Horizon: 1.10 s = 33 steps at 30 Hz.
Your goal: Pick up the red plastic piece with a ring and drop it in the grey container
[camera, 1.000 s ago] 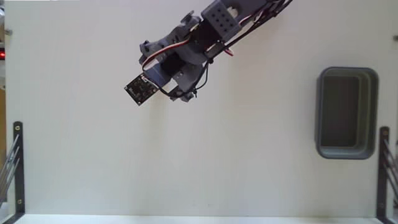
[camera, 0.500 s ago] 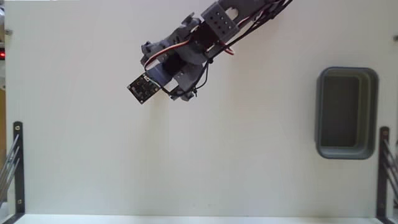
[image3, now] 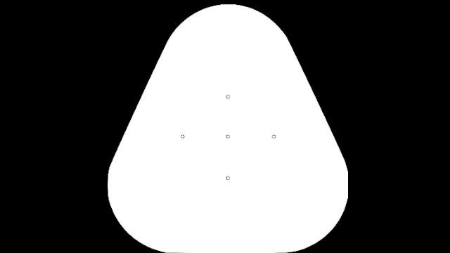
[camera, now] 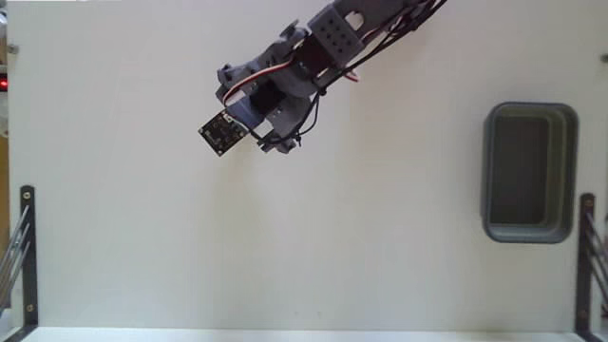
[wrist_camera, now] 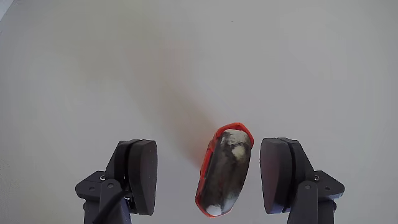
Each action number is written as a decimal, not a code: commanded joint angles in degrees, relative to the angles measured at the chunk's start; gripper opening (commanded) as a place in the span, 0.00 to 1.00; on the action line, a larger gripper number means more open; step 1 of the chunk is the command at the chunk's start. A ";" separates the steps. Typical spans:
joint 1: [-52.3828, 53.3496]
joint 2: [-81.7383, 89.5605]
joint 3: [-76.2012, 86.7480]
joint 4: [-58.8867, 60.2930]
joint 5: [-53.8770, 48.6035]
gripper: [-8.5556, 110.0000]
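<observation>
In the wrist view, the gripper (wrist_camera: 208,177) stands with its jaws apart, straddling the red plastic piece with a ring (wrist_camera: 225,169). The piece lies on the white table (wrist_camera: 199,56), nearer the right-hand finger than the left, touching neither. Recommended action: centre the jaws on the piece, then close evenly so it does not skid sideways. In the fixed view, the grey container (camera: 530,172) sits well apart, far right of the gripper (camera: 271,142).

Matt white table (camera: 285,247), smooth grey plastic container (camera: 529,114), glossy orange-red plastic piece (wrist_camera: 208,163)
</observation>
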 commanded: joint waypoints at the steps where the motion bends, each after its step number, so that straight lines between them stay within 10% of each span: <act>1: 1.19 1.14 0.56 -1.80 0.26 1.00; 33: 1.19 -0.92 5.41 -8.72 0.26 0.99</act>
